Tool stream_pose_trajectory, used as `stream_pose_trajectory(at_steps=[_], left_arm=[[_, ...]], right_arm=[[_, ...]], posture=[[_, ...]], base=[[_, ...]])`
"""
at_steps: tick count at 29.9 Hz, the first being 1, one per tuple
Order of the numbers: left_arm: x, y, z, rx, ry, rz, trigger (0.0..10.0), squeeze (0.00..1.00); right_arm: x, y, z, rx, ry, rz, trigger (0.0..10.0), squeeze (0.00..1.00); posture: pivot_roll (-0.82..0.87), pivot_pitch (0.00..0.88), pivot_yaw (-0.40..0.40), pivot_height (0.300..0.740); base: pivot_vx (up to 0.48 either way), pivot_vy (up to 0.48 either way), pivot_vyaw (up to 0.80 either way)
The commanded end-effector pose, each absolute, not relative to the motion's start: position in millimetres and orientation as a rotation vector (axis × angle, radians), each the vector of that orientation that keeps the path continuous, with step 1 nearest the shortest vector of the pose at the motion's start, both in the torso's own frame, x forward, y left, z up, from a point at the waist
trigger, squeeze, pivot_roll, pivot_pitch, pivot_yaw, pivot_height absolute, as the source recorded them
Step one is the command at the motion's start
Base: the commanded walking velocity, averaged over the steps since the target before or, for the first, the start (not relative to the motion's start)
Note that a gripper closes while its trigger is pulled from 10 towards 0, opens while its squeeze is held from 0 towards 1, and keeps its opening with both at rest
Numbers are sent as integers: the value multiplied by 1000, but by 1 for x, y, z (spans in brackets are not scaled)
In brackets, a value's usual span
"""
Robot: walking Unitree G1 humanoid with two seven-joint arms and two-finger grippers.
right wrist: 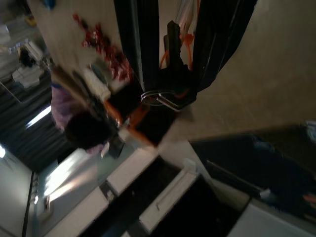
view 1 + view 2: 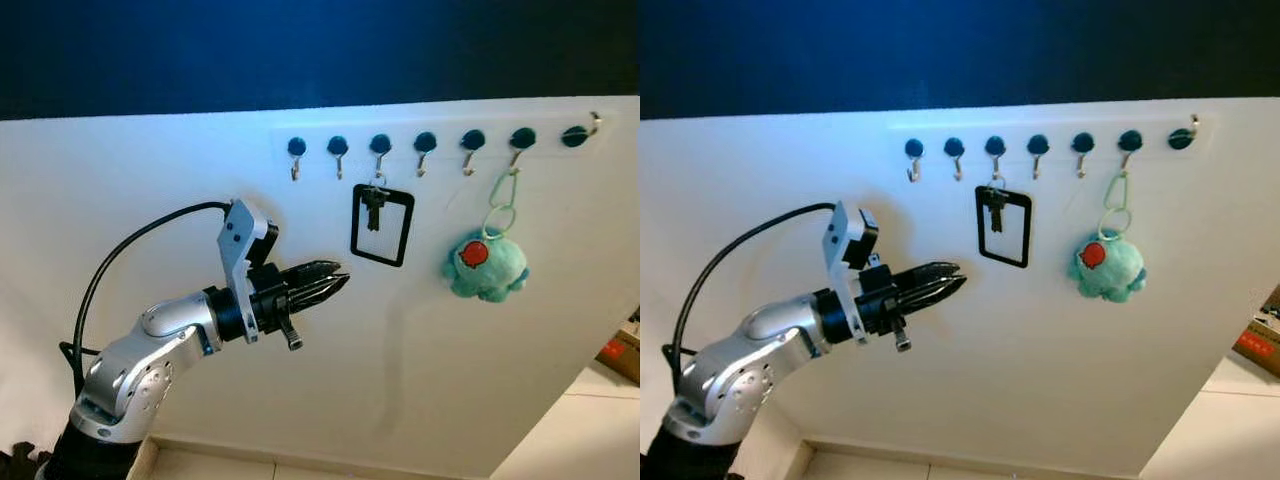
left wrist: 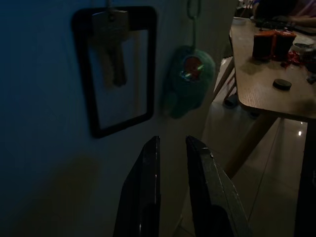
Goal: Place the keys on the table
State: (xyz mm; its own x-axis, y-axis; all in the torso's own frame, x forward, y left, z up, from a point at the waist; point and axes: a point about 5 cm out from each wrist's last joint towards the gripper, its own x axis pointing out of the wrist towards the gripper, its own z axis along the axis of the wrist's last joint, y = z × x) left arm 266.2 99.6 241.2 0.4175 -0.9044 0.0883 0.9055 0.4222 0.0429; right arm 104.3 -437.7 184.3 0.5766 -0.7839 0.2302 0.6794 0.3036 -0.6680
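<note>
The keys [image 2: 373,207] hang from the third hook of a row on the white wall, with a black rectangular frame [image 2: 382,226] hanging around them. The left wrist view shows the keys [image 3: 112,54] inside that frame [image 3: 118,69], ahead of the fingers. My left gripper [image 2: 342,279] is raised, a short way left of and below the frame and apart from it. Its fingers [image 3: 148,177] stand open by a narrow gap with nothing between them. The wooden table [image 3: 266,96] stands off to the side. My right gripper [image 1: 177,54] holds a key with a metal ring.
A turquoise plush toy [image 2: 487,265] hangs by a green loop from the sixth hook [image 2: 522,138]. Red cans [image 3: 269,43] and a black puck [image 3: 282,84] sit on the table. A cardboard box [image 2: 625,355] lies on the tiled floor at right. A person [image 1: 79,123] appears in the right wrist view.
</note>
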Motion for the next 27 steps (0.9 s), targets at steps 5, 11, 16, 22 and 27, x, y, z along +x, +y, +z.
stream_pose_trajectory(at_steps=[5,11,16,22,27], left_arm=[[266,99,239,7,-102,-1121,10000,0],[267,104,237,12,-89,-1093,10000,0],[269,103,237,15,-84,-1086,10000,0],[270,105,235,17,-80,-1066,10000,0],[270,106,234,15,-78,-1055,10000,0]], right_arm=[[78,-454,138,-722,335,-1018,10000,0],[72,-460,125,-690,351,-1031,10000,0],[95,-455,136,-633,190,-1001,10000,1000],[116,-450,171,-611,-66,-1041,10000,1000],[117,-453,174,-649,-57,-1057,10000,0]], posture=[[-158,114,101,740],[-142,117,105,740],[-140,116,110,740],[-128,116,100,740],[-126,115,94,740]], base=[[0,0,0],[0,0,0],[0,0,0],[0,0,0],[0,0,0]])
